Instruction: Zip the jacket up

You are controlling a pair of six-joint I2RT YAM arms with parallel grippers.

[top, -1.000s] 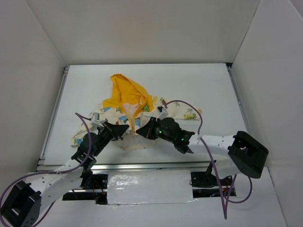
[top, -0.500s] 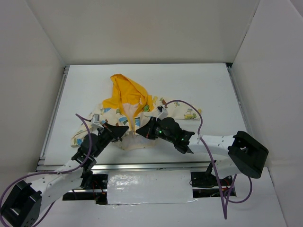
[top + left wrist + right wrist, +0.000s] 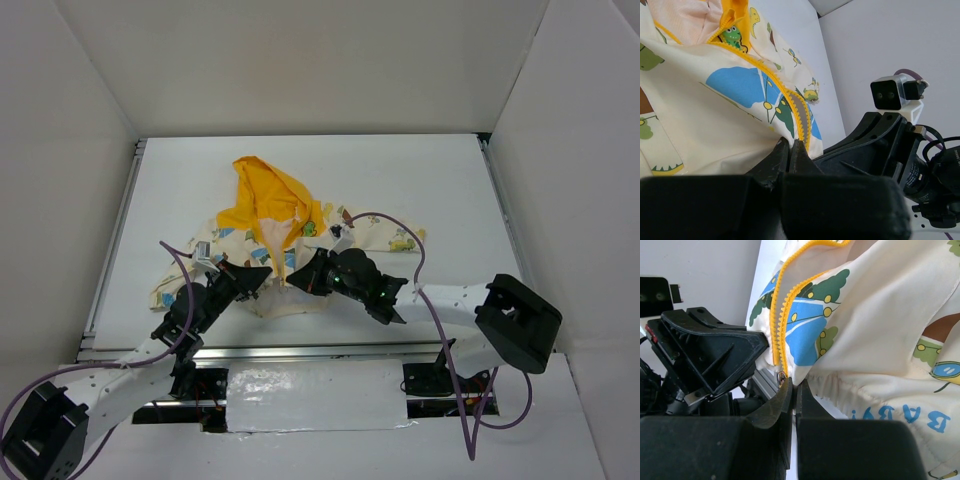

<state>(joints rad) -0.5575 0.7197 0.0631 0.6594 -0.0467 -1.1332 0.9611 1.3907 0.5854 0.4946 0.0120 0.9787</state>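
Observation:
The jacket (image 3: 292, 296) lies on the white table, yellow hood (image 3: 268, 196) at the far end and cream printed body toward the arms. Its yellow zipper (image 3: 799, 111) runs down to the bottom hem. My left gripper (image 3: 262, 272) is shut on the hem fabric just left of the zipper (image 3: 790, 146). My right gripper (image 3: 298, 274) faces it from the right, shut on the hem edge at the zipper's foot (image 3: 794, 386). A small metal slider (image 3: 781, 376) shows against its left finger. Both zipper teeth rows (image 3: 782, 325) run side by side above it.
The table's near metal edge (image 3: 300, 350) runs on the near side of the grippers. White walls close in the table on three sides. A jacket sleeve (image 3: 392, 236) spreads to the right. The purple cable (image 3: 385, 216) of the right arm arches over it.
The right arm's rear links have shifted slightly left. Both grippers and the jacket stay where they were.

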